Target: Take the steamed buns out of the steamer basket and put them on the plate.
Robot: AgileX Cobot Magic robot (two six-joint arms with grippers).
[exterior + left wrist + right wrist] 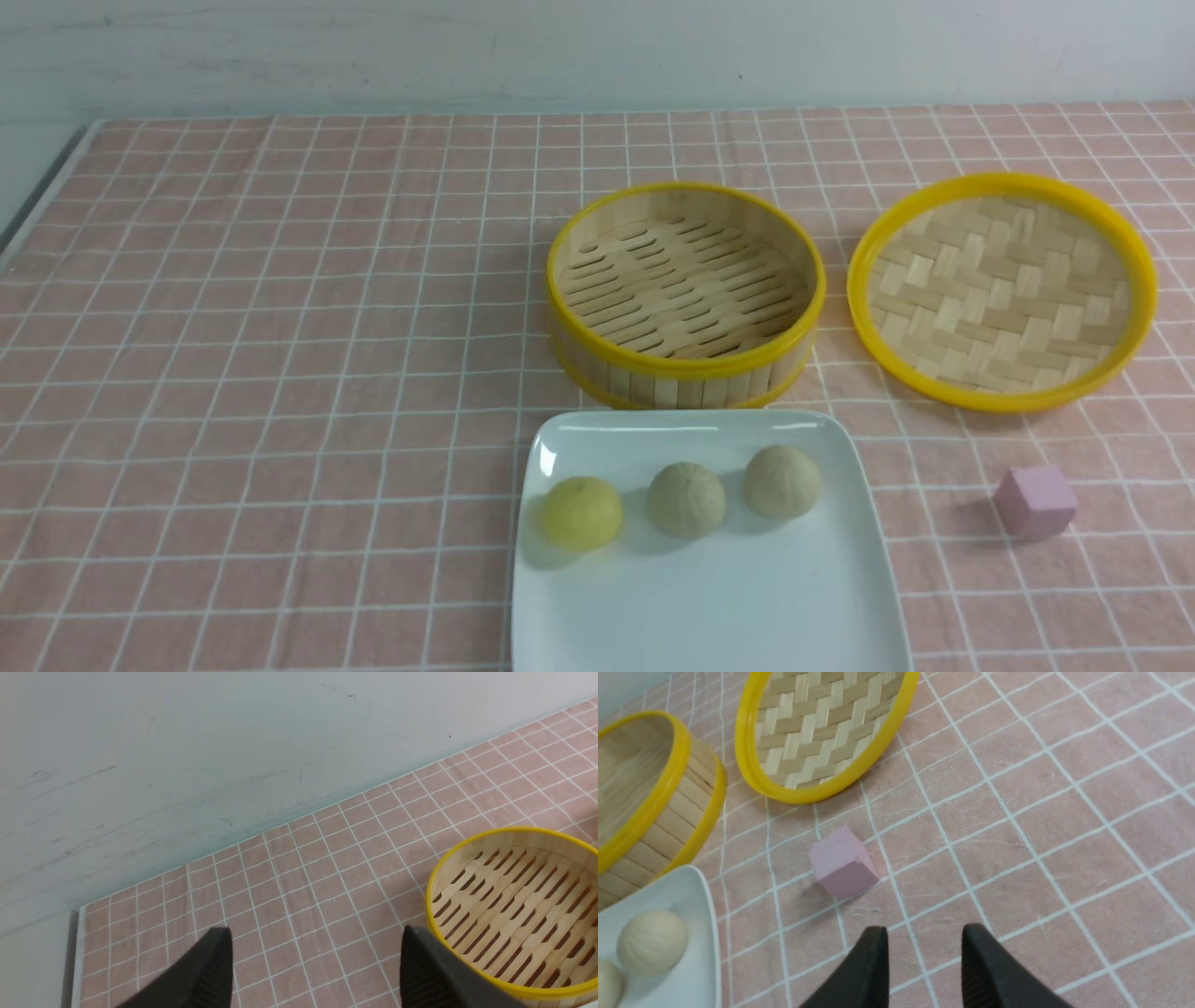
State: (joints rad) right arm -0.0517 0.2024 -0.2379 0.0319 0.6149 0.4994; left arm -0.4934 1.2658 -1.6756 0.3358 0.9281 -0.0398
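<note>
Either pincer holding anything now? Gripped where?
Nothing held. Left pincer and right pincer both stand open and empty; the three steamed buns lie on the plate.

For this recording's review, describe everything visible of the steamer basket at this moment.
The steamer basket is round, of pale bamboo: an upright wall of vertical slats, yellow rims top and bottom, a slatted floor with gaps. It stands upright and empty on the pink checked tablecloth, uncovered. The woven lid lies apart to its right; the white plate sits just in front, contact unclear.
</note>
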